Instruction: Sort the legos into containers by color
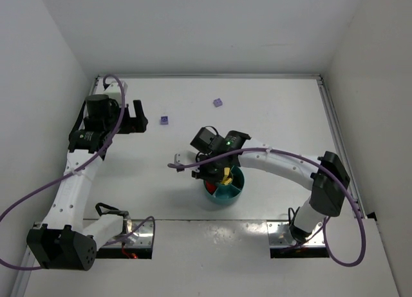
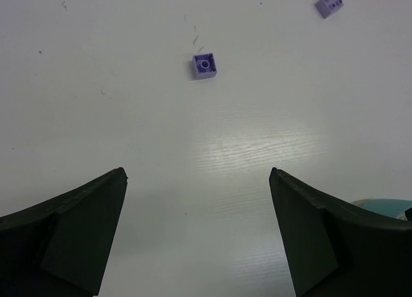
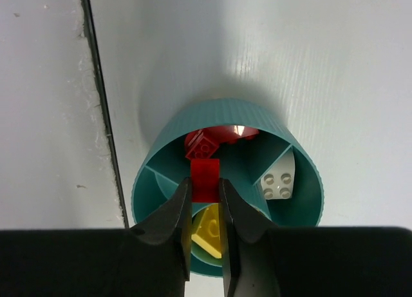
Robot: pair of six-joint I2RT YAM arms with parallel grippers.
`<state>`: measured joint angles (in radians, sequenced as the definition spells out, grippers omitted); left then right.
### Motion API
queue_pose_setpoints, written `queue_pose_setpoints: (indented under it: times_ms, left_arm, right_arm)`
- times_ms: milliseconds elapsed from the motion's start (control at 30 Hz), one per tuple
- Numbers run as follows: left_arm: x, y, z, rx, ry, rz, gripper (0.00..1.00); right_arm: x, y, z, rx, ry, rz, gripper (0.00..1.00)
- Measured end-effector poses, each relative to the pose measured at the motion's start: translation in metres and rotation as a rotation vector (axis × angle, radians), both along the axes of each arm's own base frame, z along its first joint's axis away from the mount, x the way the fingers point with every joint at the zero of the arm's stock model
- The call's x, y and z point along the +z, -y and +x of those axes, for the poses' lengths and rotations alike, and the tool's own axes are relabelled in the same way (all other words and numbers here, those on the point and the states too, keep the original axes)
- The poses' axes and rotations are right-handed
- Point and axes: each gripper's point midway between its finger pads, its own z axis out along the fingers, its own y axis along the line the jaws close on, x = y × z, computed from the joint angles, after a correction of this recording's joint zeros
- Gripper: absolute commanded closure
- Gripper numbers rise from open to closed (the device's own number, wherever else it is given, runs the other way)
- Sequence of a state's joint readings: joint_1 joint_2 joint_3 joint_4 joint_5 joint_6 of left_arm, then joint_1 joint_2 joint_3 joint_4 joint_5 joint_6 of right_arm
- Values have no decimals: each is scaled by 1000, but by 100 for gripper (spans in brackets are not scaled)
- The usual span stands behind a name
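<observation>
L gripper (image 2: 197, 174) is at far left of the white surface (image 1: 270, 110), jaws spread wide w/ nothing between them. Ahead of its fingers lies a lilac lego (image 2: 205, 66), a round ring showing on its top face. A second lilac lego (image 2: 329, 5), studs up, lies further right & toward the back wall, both well apart from the dish. Teal dish (image 3: 225, 113) stands near centre, close to the seam at the near edge. R gripper (image 3: 205, 187) hangs over it, jaws narrow, pinching a red lego (image 3: 205, 174) at the fingertips, above the divider beside the wedge w/ other red bricks (image 3: 205, 142). Yellow piece (image 3: 207, 231) lies in the section under the fingers. Pale brick (image 3: 278, 184) is in the wedge to the right in wrist view.
</observation>
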<state>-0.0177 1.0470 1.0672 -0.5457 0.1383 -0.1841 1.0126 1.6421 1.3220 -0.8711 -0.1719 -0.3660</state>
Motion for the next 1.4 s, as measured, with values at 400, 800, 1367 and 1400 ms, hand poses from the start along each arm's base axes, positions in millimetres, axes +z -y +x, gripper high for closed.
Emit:
queue_pose_setpoints:
  times_ms: [400,800,1367,1400]
  left_arm:
    - [-17,6,5,-88,-45,39,1]
    - [-97,12,40,-199,-295,122,22]
    - [-184,71,133,-5,-435,245,19]
    - [-190,69,138,12,-443,248,19]
  right_arm:
    - [5,-1,6,-22,4,8,58]
    - [76,-15,61,-237,78,225,50]
    - [81,100,172,-814,147,252,22]
    - [82,102,172,-822,144,256,22]
